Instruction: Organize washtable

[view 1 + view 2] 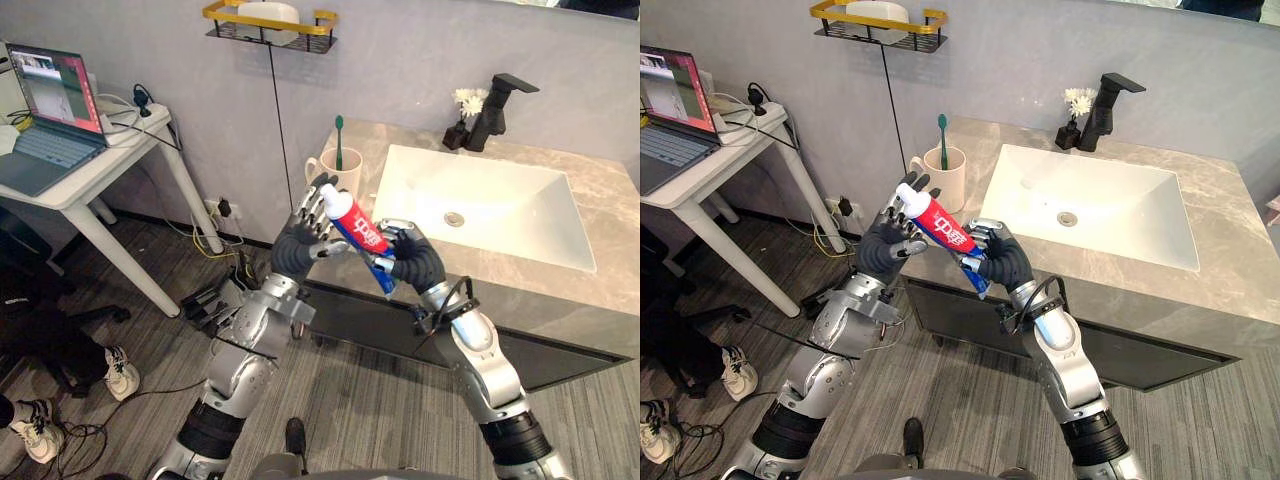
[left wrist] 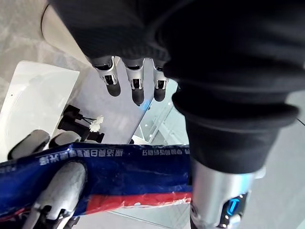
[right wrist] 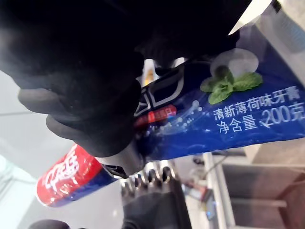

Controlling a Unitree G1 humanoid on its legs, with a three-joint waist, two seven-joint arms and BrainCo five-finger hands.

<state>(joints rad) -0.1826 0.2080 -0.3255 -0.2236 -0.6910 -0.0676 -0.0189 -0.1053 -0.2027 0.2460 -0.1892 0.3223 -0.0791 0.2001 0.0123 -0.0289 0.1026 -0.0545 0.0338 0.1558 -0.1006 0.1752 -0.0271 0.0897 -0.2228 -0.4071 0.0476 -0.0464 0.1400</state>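
One red-and-blue toothpaste tube (image 1: 355,228), one cream mug (image 1: 345,172) and one green toothbrush (image 1: 339,140). One white sink basin (image 1: 500,210), one black faucet (image 1: 495,110), one bunch of white flowers (image 1: 470,100) and one gold-railed wall shelf (image 1: 270,25). One laptop (image 1: 45,115), one white table (image 1: 90,178), two white sneakers (image 1: 120,372).

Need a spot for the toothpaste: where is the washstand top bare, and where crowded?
Bare: the counter strip between the basin and the front edge, and the stretch right of the basin. Crowded: the back left corner with the cup and toothbrush, and behind the basin, where faucet and flower vase stand.
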